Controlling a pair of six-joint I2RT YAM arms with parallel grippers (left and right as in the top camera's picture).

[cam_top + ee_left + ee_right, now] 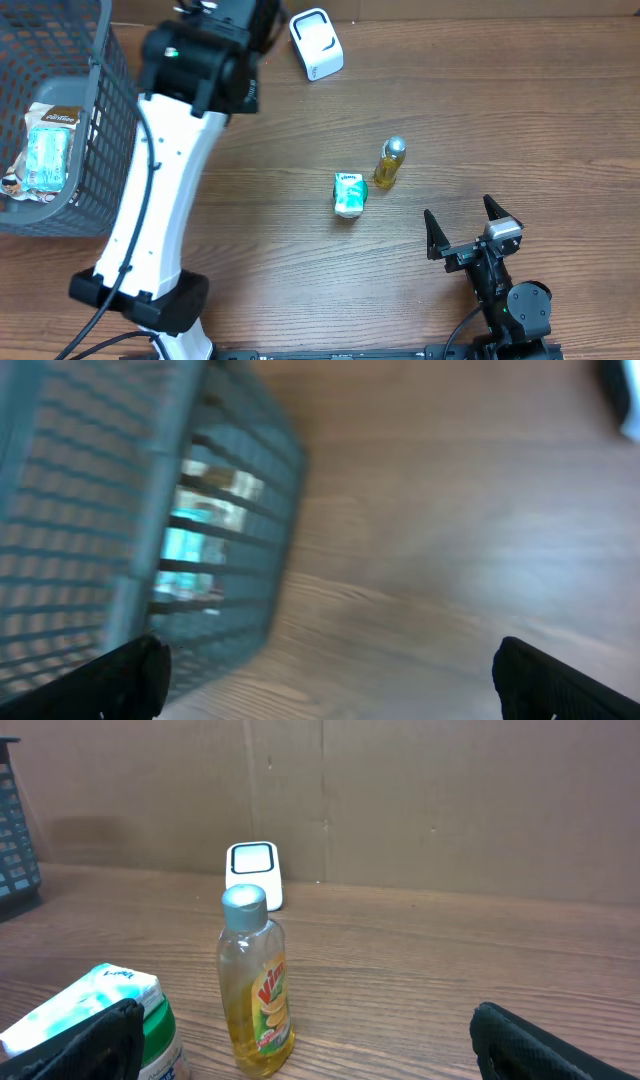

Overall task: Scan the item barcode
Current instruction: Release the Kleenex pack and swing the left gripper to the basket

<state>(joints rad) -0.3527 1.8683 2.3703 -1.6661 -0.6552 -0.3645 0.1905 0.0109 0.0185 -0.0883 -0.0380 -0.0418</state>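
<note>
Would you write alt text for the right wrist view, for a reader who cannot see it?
A yellow liquid bottle stands upright on a wooden table, a green-and-white pack left of it, a white scanner behind.

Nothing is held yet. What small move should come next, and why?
Probably move the left gripper over to the basket: its jaws are open and empty, and there are packs in the basket. The right gripper is off by the bottle.
</note>
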